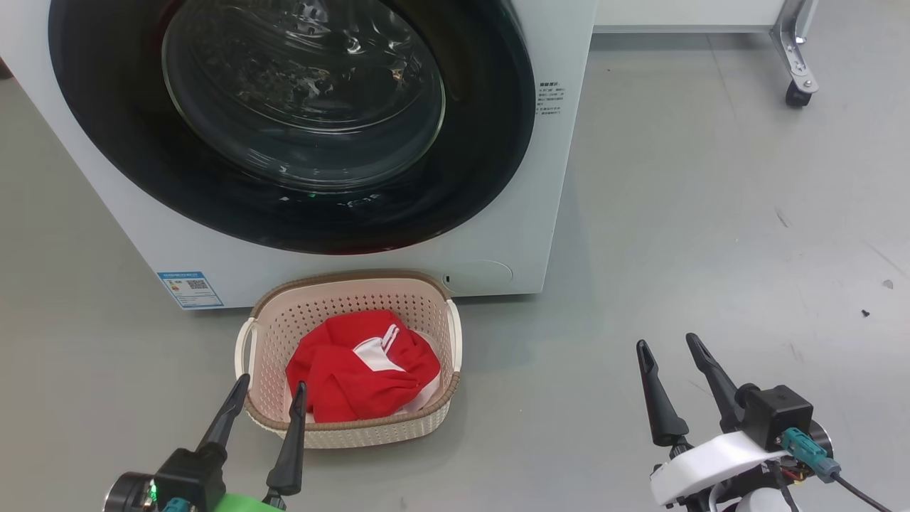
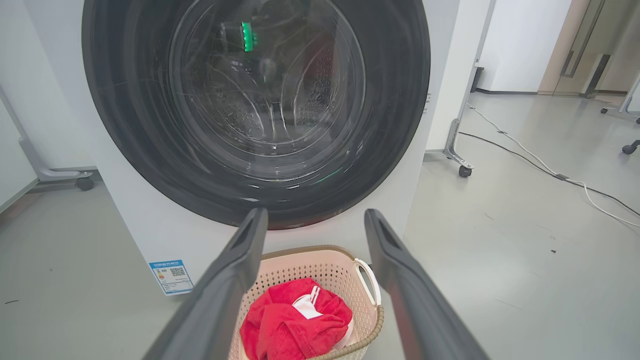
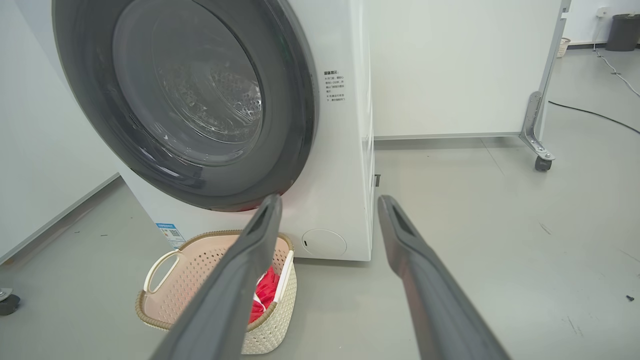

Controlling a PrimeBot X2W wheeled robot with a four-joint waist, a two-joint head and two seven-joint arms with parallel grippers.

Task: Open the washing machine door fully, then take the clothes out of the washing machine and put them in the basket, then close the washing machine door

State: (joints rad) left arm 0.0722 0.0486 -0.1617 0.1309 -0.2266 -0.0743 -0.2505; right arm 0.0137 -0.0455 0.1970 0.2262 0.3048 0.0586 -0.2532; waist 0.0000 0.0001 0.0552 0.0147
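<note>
The washing machine door lies flush against the front of the white washing machine, so the closing step looks as good as done. From these angles the glossy black rim hides the latch, so it may not have caught. To finish well, any last push belongs on the rim and not on the bulging glass, square to the front, with the fingers kept above the basket. The left gripper hangs with its jaws wide apart and empty, just over the basket's near rim. The right gripper is likewise spread and empty, well off to the side above bare floor. The clothes lie bunched in the basket, bright red with a white stripe showing. The basket stands on the floor against the machine's foot, under the door's lower edge.
</note>
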